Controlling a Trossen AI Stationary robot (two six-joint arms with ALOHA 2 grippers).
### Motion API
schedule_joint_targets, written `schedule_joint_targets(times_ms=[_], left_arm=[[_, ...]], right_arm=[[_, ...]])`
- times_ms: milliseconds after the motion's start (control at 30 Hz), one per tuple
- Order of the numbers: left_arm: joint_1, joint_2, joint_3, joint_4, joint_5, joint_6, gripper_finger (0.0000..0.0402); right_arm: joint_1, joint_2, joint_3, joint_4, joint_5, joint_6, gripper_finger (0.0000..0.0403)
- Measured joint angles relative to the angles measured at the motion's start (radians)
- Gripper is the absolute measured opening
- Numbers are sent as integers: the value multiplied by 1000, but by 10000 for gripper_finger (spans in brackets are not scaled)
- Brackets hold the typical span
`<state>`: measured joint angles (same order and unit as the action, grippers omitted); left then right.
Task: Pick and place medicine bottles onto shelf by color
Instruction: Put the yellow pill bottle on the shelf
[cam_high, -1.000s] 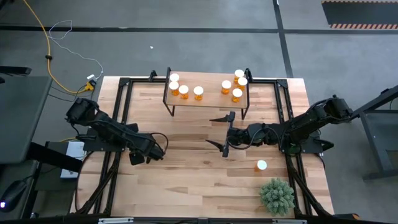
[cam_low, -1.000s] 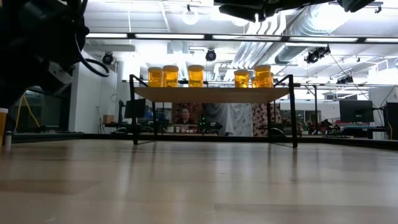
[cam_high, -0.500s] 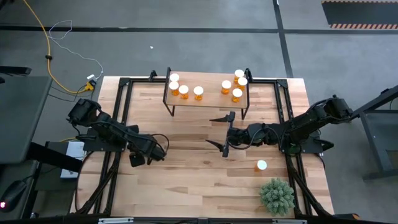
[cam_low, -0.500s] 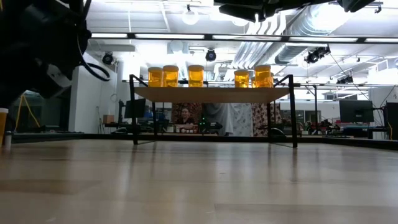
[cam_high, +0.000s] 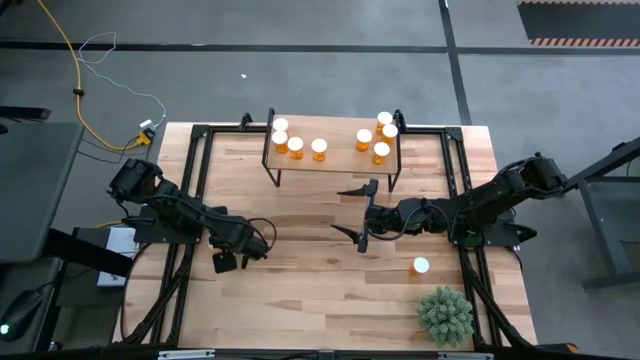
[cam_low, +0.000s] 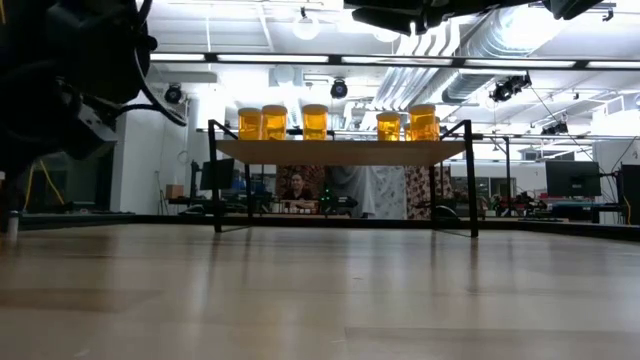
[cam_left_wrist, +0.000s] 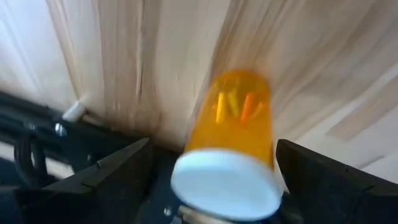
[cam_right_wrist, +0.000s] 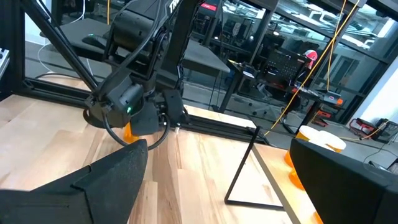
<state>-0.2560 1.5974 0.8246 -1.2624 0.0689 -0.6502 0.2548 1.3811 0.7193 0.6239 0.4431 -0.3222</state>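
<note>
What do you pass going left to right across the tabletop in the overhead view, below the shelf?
Left gripper, open over a medicine bottle that the wrist cameras show → right gripper, open and empty → lone white-capped bottle → green spiky plant.

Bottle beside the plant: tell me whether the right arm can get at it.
Probably yes: the right gripper is open and empty, nothing stands between it and the bottle, and the plant sits apart from it.

Eight white-capped orange bottles (cam_high: 296, 146) stand upright on the shelf (cam_high: 335, 153); a ninth (cam_high: 421, 266) stands near the plant (cam_high: 446, 315).
</note>
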Motion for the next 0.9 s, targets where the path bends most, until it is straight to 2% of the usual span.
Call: schedule_joint_targets(times_ms=[167, 467, 900], left_arm=[[0, 0, 0, -66, 7, 0, 330], [0, 0, -1, -12, 9, 0, 321], [0, 0, -1, -13, 7, -1, 218]], right_arm=[[0, 0, 0, 0, 0, 5, 385], [0, 0, 0, 0, 0, 7, 385], [0, 0, 0, 0, 0, 7, 385]])
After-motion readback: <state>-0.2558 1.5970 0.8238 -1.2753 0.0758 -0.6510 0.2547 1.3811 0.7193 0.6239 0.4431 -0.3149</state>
